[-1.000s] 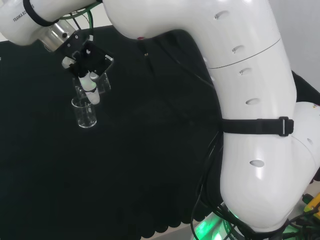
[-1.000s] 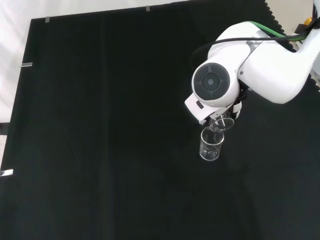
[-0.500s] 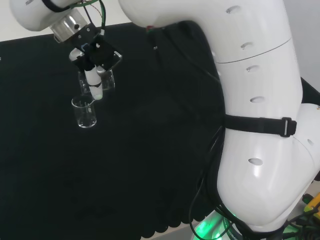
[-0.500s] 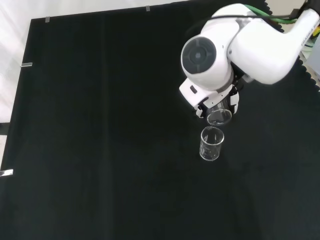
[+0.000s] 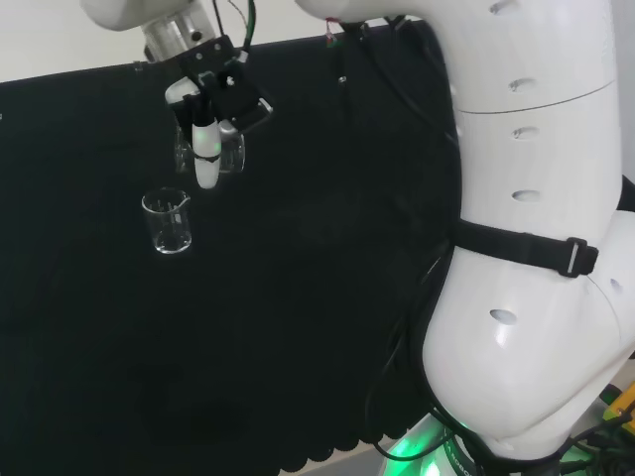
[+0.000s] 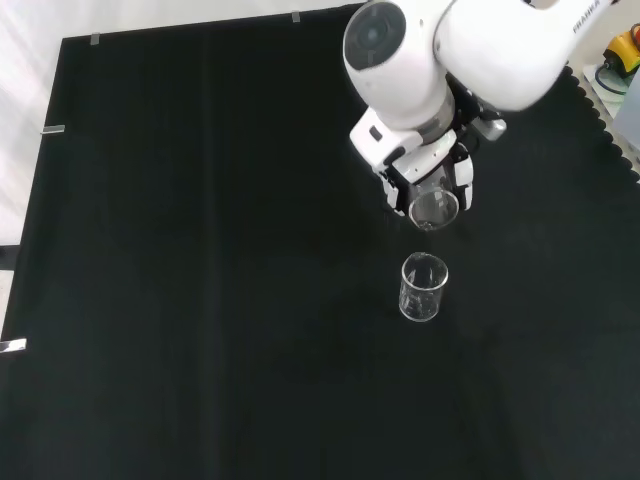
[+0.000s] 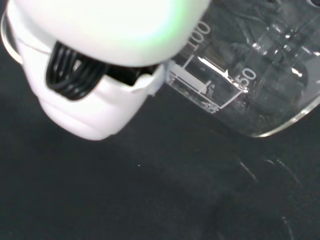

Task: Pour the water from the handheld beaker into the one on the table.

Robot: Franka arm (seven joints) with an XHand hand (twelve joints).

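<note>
A clear glass beaker (image 5: 170, 221) stands upright on the black cloth; the front view shows this beaker (image 6: 422, 287) below the hand. The hand (image 5: 210, 109) is shut on a second clear beaker (image 5: 226, 151), held in the air above and to the right of the standing one in the head view. In the front view the held beaker (image 6: 434, 207) hangs tilted with its rim facing the camera, a gap above the standing beaker, under the hand (image 6: 434, 172). Close up in the wrist view, the held beaker (image 7: 250, 80) lies tilted beside a white finger (image 7: 95, 95). I cannot tell the water level in either.
The arm's big white links (image 5: 516, 228) fill the right of the head view. A round-capped link (image 6: 395, 55) stands over the hand in the front view. The cloth's scalloped edge (image 5: 327, 451) runs along the near side in the head view.
The hand has lifted the held beaker up and away from the standing beaker, rightward in the head view and upward in the front view. The standing beaker has stayed in place.
</note>
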